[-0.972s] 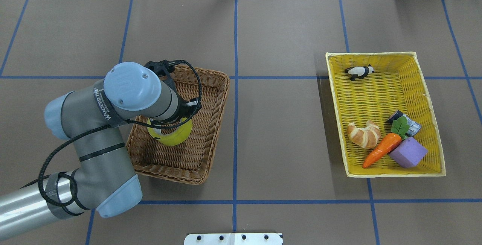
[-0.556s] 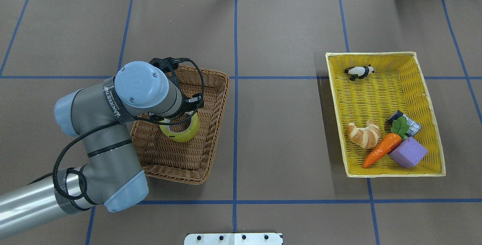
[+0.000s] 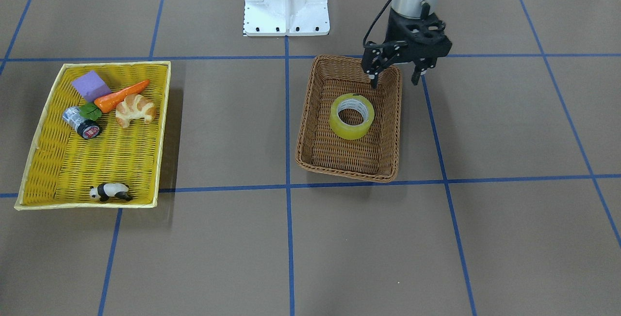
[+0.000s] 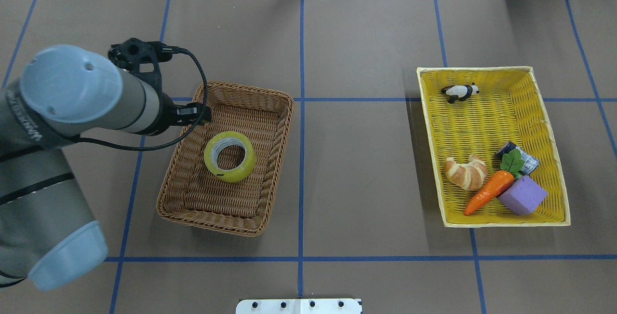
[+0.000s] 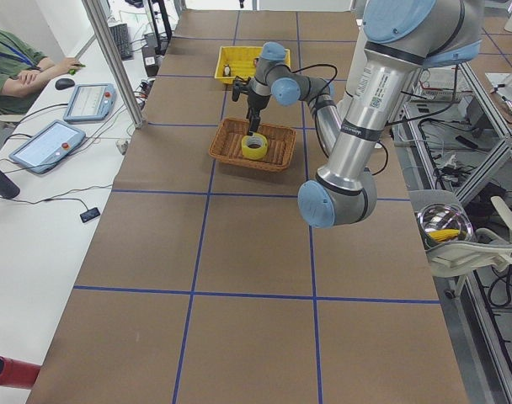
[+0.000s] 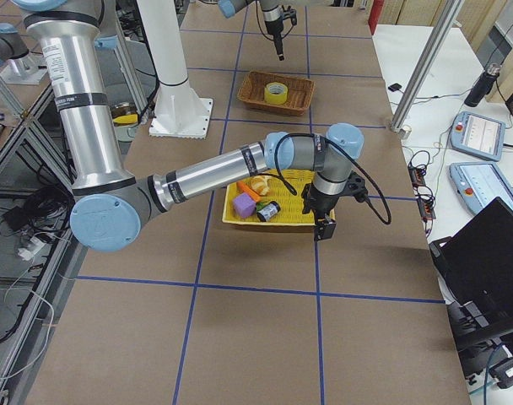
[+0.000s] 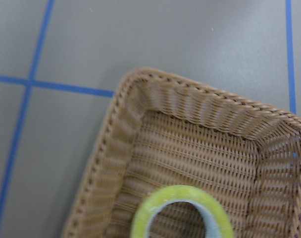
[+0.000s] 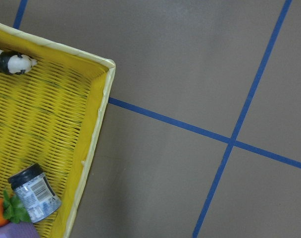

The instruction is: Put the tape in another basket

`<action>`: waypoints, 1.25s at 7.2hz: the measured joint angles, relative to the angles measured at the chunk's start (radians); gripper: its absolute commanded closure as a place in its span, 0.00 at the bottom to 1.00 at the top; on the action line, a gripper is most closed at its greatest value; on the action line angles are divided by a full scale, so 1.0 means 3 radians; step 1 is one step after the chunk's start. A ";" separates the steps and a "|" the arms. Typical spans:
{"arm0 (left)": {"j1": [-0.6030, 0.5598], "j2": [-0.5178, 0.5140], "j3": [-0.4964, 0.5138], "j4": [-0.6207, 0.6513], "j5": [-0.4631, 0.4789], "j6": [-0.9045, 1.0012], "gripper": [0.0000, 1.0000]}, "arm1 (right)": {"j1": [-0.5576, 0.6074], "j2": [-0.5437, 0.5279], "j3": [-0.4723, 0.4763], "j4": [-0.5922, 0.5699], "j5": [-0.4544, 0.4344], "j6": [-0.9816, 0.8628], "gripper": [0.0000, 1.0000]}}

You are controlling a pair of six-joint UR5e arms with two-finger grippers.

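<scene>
The yellow tape lies flat in the middle of the brown wicker basket, its white-grey core facing up. It also shows in the front view and, in part, in the left wrist view. My left gripper is open and empty. It hangs above the basket's rim at the corner nearest the robot, apart from the tape. My right gripper shows only in the right exterior view, by the yellow tray's edge. I cannot tell whether it is open or shut.
The shallow yellow tray on the robot's right holds a panda figure, a croissant, a carrot, a purple block and a small silver can. The white robot base stands at the table's near edge.
My left gripper has let go of the tape, risen out of the basket and drawn back toward the robot's left. The tape now lies flat in the basket.
</scene>
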 measured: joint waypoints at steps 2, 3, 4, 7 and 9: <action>-0.0396 0.0460 -0.0137 -0.0031 -0.0265 0.0684 0.02 | 0.0020 -0.0193 -0.0220 0.0564 -0.0043 0.0018 0.00; -0.0680 0.0775 -0.0135 -0.0213 -0.0486 0.0995 0.02 | 0.0064 -0.0262 -0.0340 0.0771 0.0015 0.0023 0.00; -0.1066 0.1115 -0.0033 -0.0509 -0.0742 0.1449 0.02 | 0.0142 -0.0311 -0.0422 0.0873 0.0136 0.0027 0.00; -0.2274 0.1456 0.0844 -0.0947 -0.1644 0.3030 0.02 | 0.0320 -0.0420 -0.0487 0.0916 0.0328 0.0090 0.00; -0.2567 0.1472 0.1277 -0.0974 -0.1744 0.3374 0.02 | 0.0361 -0.0469 -0.0496 0.0918 0.0338 0.0176 0.00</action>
